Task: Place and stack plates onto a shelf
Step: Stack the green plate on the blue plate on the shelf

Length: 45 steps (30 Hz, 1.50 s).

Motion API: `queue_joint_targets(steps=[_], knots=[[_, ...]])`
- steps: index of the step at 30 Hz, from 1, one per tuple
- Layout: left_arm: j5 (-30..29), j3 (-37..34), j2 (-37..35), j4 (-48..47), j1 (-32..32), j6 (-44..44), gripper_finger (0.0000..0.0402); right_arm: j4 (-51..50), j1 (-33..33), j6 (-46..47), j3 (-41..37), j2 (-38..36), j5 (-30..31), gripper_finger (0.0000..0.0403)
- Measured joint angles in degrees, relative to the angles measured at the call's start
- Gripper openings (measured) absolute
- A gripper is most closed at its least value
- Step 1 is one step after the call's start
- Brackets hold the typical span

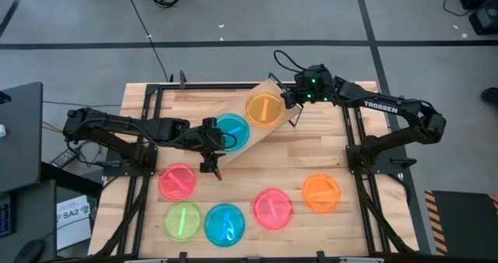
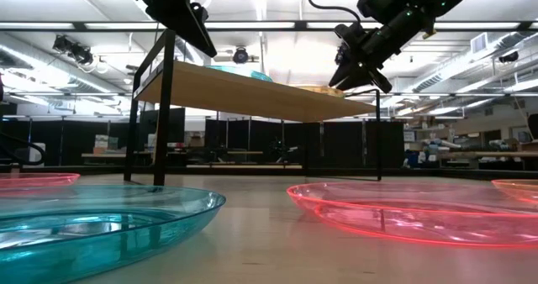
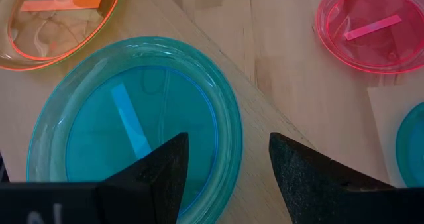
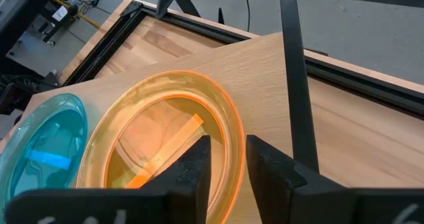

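The shelf (image 1: 274, 135), a light board on black wire legs, stands slantwise at the table's far middle. A blue plate (image 1: 231, 132) and an orange plate (image 1: 264, 109) lie flat on it, side by side. My left gripper (image 3: 228, 168) hovers open over the blue plate's rim (image 3: 232, 128), clear of it. My right gripper (image 4: 228, 161) is open by a narrow gap. Its fingers stand on either side of the orange plate's rim (image 4: 232, 128), with a sliver of room on each side. Pink (image 1: 177, 180), green (image 1: 183, 221), blue (image 1: 225, 224), pink (image 1: 273, 208) and orange (image 1: 321, 193) plates lie on the tabletop.
The shelf's black leg (image 4: 295, 85) rises close beside my right gripper. Black frame rails (image 1: 354, 138) run along the table's sides. Bare wood lies between the shelf and the near row of plates.
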Motion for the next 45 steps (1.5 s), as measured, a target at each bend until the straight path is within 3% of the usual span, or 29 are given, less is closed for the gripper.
queue_joint_targets(steps=[14,32,45], knots=[[0.0,0.0,0.0,0.01,0.0,0.0,0.0217,0.02,0.0,-0.01,-0.02,0.0,0.02,0.0162],[-0.02,0.16,-0.97,5.66,-0.45,-0.26,0.0217,0.02,0.0,0.0,-0.02,0.0,0.04,0.0164],[0.03,13.56,-1.33,-5.27,-8.34,-4.81,0.0217,0.0,0.0,-0.42,-0.02,0.0,0.04,0.0163]])
